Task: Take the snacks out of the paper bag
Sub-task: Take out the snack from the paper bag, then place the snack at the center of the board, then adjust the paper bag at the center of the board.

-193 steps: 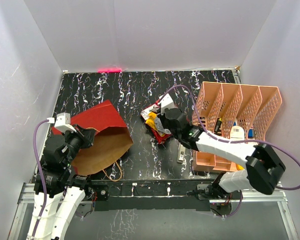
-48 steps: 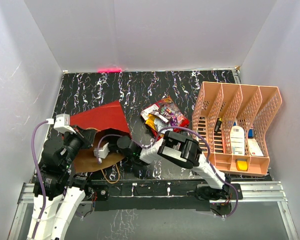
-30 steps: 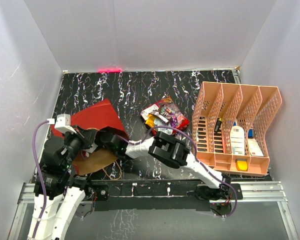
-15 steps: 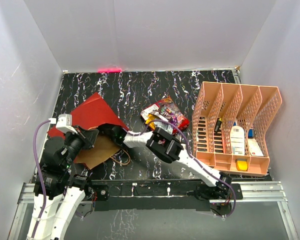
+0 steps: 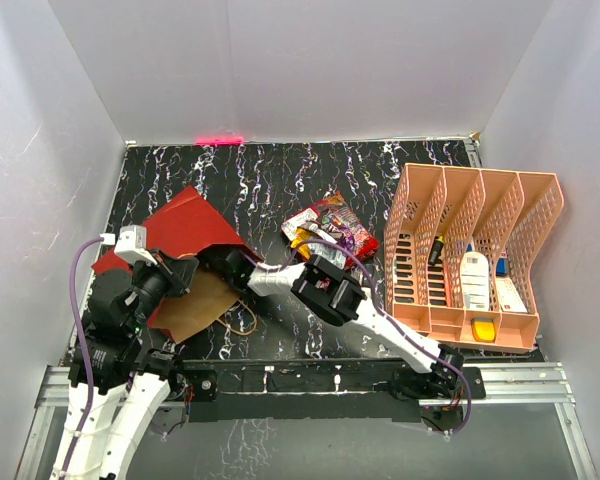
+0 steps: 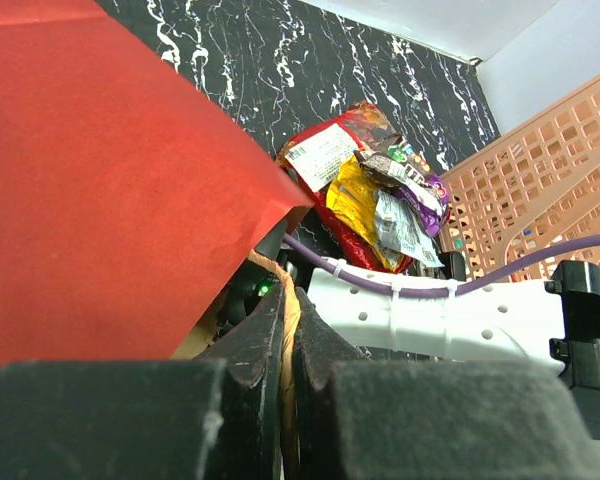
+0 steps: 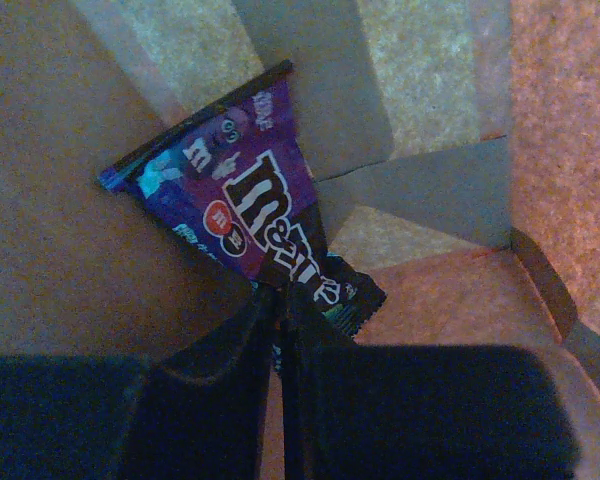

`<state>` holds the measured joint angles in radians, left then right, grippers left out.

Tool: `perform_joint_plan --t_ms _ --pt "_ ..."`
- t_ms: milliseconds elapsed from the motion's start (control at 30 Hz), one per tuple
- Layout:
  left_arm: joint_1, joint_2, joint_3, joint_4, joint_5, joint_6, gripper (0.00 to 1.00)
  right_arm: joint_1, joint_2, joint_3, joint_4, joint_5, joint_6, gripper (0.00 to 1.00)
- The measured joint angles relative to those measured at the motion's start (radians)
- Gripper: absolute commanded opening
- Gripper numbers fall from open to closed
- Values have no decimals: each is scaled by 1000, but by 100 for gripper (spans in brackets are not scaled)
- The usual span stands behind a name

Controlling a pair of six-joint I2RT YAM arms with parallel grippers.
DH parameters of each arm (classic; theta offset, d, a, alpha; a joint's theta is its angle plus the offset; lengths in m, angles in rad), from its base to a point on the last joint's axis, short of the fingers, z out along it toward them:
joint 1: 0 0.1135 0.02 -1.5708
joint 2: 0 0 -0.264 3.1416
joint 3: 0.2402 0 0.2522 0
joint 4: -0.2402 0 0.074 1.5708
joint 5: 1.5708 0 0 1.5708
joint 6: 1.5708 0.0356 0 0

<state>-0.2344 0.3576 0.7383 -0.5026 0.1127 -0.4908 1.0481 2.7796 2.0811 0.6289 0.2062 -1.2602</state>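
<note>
Purple crinkly M&M's packet (image 7: pixel 235 190) lies inside the glossy red kraft-lined paper bag (image 5: pixel 180 225), left of centre in your top view. Your right gripper (image 7: pixel 278 292) pinches its lower end; your left gripper (image 6: pixel 285 315) clamps the bag's twisted handle. More foil-wrapped snacks (image 5: pixel 325 232) lie piled mid-frame.

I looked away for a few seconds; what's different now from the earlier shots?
The right gripper swung left from the snack pile into the paper bag and is now shut on a purple packet inside. The bag's mouth shows less brown lining. The left gripper stays clamped on the bag's twisted handle; pile and orange rack are unmoved.
</note>
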Motion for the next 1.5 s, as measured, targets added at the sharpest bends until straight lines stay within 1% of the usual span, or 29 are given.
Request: perform_joint_plan --t_ms 67,133,300,567,667,800,900,1033,1100,1200,1333,1433,1500 --pt "-1 1 0 0 -2 0 0 6 -7 -31 11 3 11 7" --pt "-1 4 0 -2 -5 0 0 16 -34 -100 33 8 29 7" --pt "-1 7 0 -4 -12 0 0 44 -167 -338 98 35 64 7" --pt "-1 8 0 -6 -20 -1 0 147 -481 -746 245 83 185 7" --pt "-1 9 0 -6 -20 -1 0 196 -600 -900 287 102 267 7" --pt "0 9 0 -6 -23 -1 0 269 -786 -1136 287 107 439 7" --pt "1 10 0 -6 -24 -1 0 306 -952 -1300 235 84 591 7" --pt "2 10 0 -7 -24 -1 0 321 -1218 -1461 103 64 798 7" --pt "2 11 0 -7 -24 -1 0 320 -1375 -1511 7 66 895 7" --pt "2 18 0 -7 -24 -1 0 319 -1579 -1524 -151 103 1017 7" --pt "2 74 52 -35 -26 -9 0 319 -1705 -1514 -301 220 1116 7" --pt "2 157 158 -41 -24 -10 0 318 -1732 -1507 -377 368 1187 7" --pt "2 224 256 -54 -23 -4 0 310 -1728 -1506 -391 441 1223 7"
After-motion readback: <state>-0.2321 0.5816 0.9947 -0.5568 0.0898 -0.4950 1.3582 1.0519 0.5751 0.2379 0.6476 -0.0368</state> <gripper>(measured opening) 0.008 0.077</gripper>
